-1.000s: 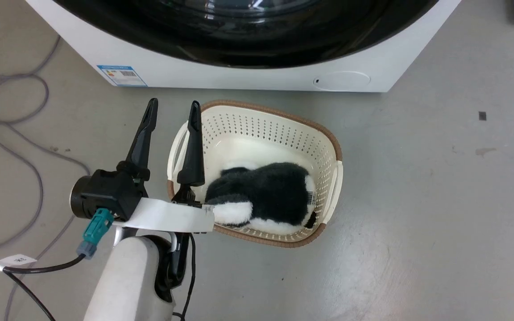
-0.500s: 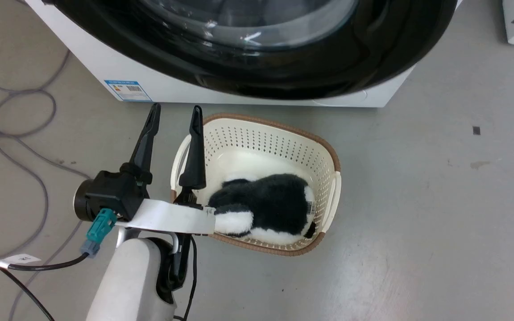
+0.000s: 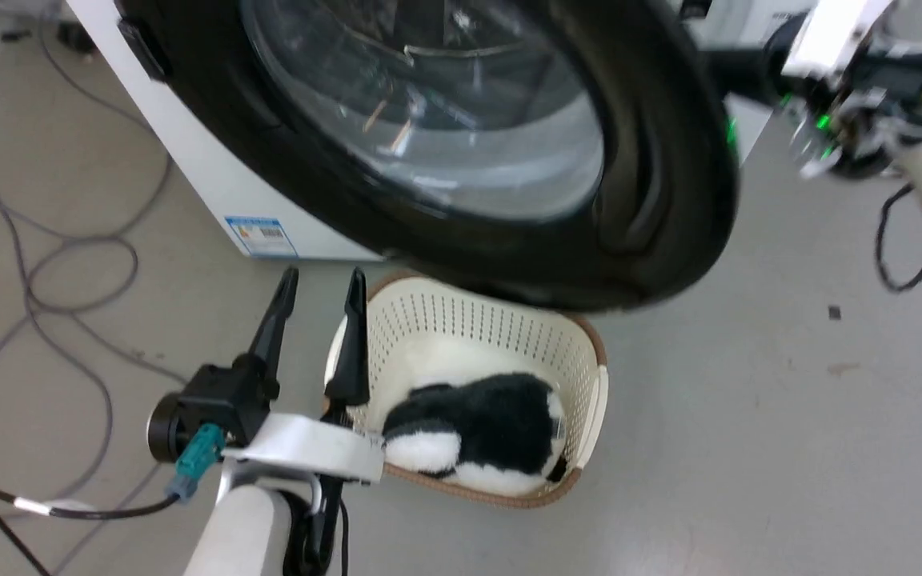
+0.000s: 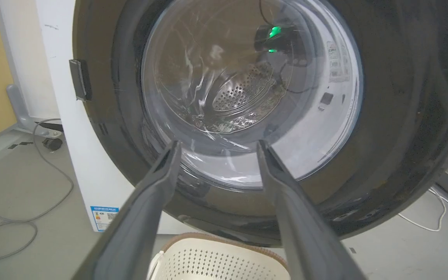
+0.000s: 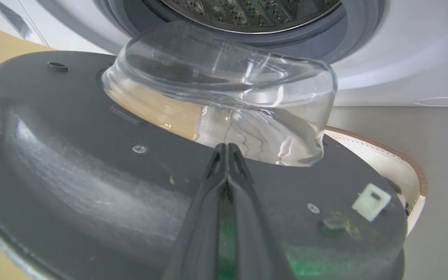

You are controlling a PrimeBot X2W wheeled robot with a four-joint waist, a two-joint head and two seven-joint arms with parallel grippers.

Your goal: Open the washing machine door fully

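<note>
The grey floor [image 3: 749,448] is smooth and faintly scuffed. The white washing machine [image 3: 189,172] stands on it, with a blue label [image 3: 262,234] at its bottom corner just above the floor. Just in front of the machine sits a cream perforated basket [image 3: 593,384] with a brown rim (a black-and-white plush toy [image 3: 493,412] lies inside it). Loose grey cables [image 3: 109,400] loop over the floor on the label's side of the machine. Well apart on the basket's other side are a small dark mark [image 3: 833,313] and a faint stain [image 3: 843,370].
</note>
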